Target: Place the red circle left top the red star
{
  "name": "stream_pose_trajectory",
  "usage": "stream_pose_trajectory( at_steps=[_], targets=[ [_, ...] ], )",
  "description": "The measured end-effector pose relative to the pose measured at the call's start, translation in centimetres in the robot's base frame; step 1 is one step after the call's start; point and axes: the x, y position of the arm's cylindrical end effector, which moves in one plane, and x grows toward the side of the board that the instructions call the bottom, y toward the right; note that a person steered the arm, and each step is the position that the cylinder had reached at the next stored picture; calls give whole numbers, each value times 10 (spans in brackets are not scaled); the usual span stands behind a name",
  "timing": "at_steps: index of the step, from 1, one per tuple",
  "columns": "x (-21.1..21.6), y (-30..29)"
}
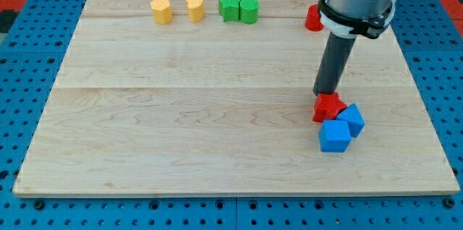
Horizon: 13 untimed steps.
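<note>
1. Tabletop (181,114): pale wood, carrying every block.
2. Rod, no pincer to judge: my tip (325,94) is down beside the red star (328,106), at its back edge.
3. Red circle (313,18): near the view's top, half hidden behind the arm, well apart from the star.
4. Blue blocks (341,129): two, touching the star's lower right.

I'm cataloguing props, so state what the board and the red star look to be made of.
The board: pale wood, apparently glued planks, given the grain lines and seams; matte, lightly sealed at most. The red star, beside my tip: likely moulded plastic or painted wood, with uniform colour and a soft sheen; I cannot tell which.
</note>
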Motion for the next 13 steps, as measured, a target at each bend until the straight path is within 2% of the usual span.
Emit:
stream_pose_trajectory(
  at_steps=[1,3,4,5,7,8,11,12,13],
  targets=[
    [-23,5],
    [-119,85],
    [-169,77],
    [-189,22],
    [-162,-78],
    [-170,-105],
    [-66,-92],
    [-53,-89],
    [-69,-82]
  ],
)
